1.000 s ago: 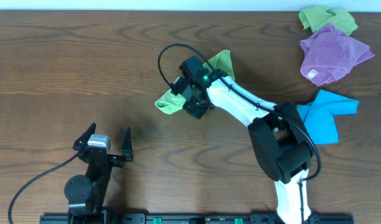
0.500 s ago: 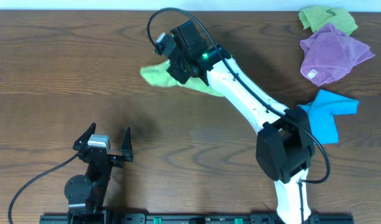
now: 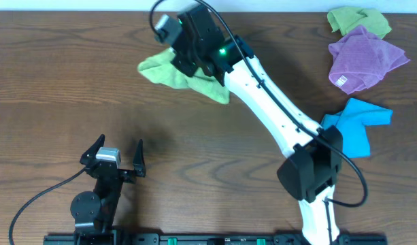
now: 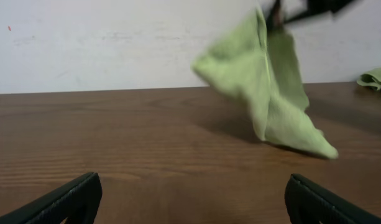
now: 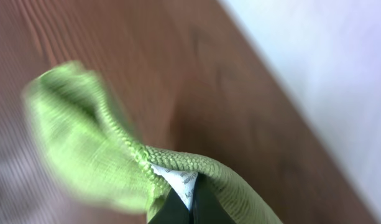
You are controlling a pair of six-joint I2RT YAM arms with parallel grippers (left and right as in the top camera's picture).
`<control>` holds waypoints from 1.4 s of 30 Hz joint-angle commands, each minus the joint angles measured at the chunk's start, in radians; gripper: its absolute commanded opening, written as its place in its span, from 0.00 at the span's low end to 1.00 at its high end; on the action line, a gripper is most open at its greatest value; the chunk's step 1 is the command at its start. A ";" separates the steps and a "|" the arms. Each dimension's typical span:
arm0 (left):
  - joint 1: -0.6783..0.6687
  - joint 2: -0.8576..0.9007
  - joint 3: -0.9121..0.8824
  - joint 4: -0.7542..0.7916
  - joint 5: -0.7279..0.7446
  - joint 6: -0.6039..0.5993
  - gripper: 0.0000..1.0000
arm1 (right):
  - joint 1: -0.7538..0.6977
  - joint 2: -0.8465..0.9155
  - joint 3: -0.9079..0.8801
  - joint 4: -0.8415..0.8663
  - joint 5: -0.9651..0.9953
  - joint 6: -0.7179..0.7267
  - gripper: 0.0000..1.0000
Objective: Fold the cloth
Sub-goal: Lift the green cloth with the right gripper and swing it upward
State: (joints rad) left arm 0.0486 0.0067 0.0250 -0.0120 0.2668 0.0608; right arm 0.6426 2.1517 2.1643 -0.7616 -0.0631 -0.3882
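The lime-green cloth (image 3: pixel 157 69) hangs from my right gripper (image 3: pixel 183 56) near the table's far edge, left of centre. Its lower corner trails down to the table (image 3: pixel 222 95). In the right wrist view the fingers (image 5: pixel 189 208) are shut on the cloth's edge (image 5: pixel 84 149), pinching its white tag (image 5: pixel 179 182). In the left wrist view the cloth (image 4: pixel 271 93) hangs lifted ahead, one corner touching the wood. My left gripper (image 3: pixel 115 158) is open and empty at the front left, its fingertips (image 4: pixel 190 202) wide apart.
A second green cloth (image 3: pixel 358 20), a purple cloth (image 3: pixel 364 58) and a blue cloth (image 3: pixel 358 122) lie at the far right. The second green cloth's edge also shows in the left wrist view (image 4: pixel 376 78). A wall stands behind the table's far edge.
My right arm has carried the cloth up and to the far left, and more of it now hangs spread out. The left arm has not moved.
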 commanded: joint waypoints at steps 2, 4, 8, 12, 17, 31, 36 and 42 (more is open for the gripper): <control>-0.003 -0.002 -0.020 -0.035 0.037 0.014 0.95 | 0.023 0.002 0.145 -0.061 -0.003 -0.025 0.01; -0.003 -0.002 -0.020 -0.035 0.037 0.014 0.95 | 0.026 -0.003 0.200 -0.097 -0.023 -0.025 0.01; -0.003 -0.002 -0.020 -0.035 0.037 0.014 0.95 | 0.026 -0.031 0.270 -0.139 -0.050 -0.024 0.01; -0.003 -0.002 -0.020 -0.035 0.037 0.014 0.95 | 0.016 -0.042 0.274 -0.167 -0.044 -0.024 0.01; -0.003 -0.002 -0.020 -0.035 0.037 0.014 0.95 | -0.043 -0.036 0.203 -0.157 0.191 -0.001 0.01; -0.003 -0.002 -0.020 -0.036 0.037 0.014 0.95 | -0.005 -0.043 0.196 -0.371 -0.182 -0.165 0.01; -0.003 -0.002 -0.020 -0.035 0.037 0.014 0.96 | -0.005 -0.088 0.198 -0.303 -0.150 -0.140 0.01; -0.003 -0.002 -0.020 -0.035 0.037 0.014 0.96 | -0.018 -0.096 0.196 -0.368 -0.099 -0.144 0.01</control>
State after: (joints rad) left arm 0.0486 0.0067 0.0250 -0.0120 0.2668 0.0608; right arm 0.6357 2.0850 2.3569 -1.0851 -0.1795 -0.5129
